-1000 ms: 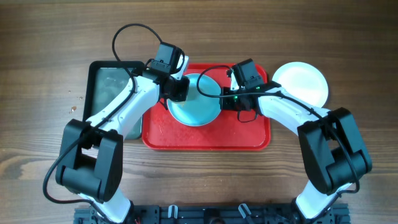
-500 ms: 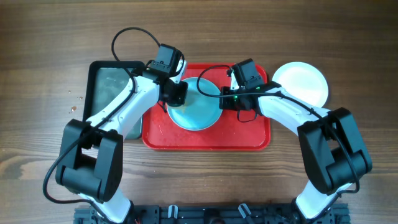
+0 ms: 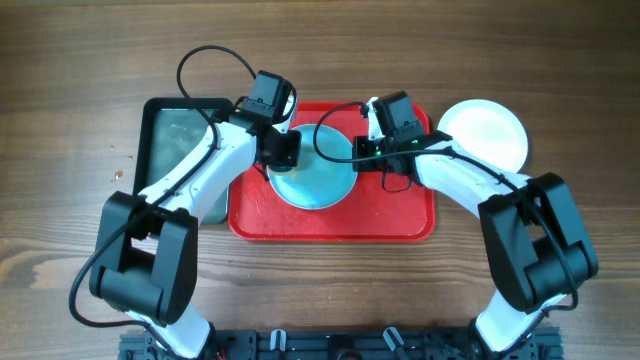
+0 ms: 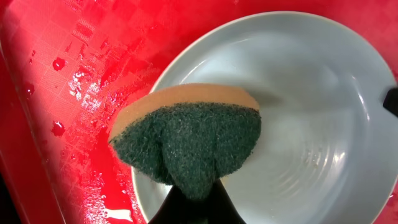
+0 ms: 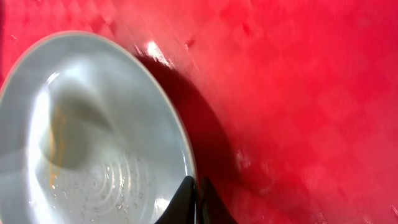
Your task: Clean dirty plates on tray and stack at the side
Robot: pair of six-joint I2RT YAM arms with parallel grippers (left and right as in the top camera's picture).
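A light turquoise plate rests tilted on the red tray. It also shows in the left wrist view and the right wrist view. My left gripper is shut on a green and tan sponge held over the plate's left side. My right gripper is shut on the plate's right rim and holds that edge up off the tray. A white plate lies on the table right of the tray. The tray is wet. Only one turquoise plate is visible.
A black tray holding water lies left of the red tray, partly under my left arm. Cables loop above both wrists. Wooden table surrounds everything.
My right gripper has shifted slightly toward the far side, my left slightly toward the near side. The plate stays held and the sponge stays over it.
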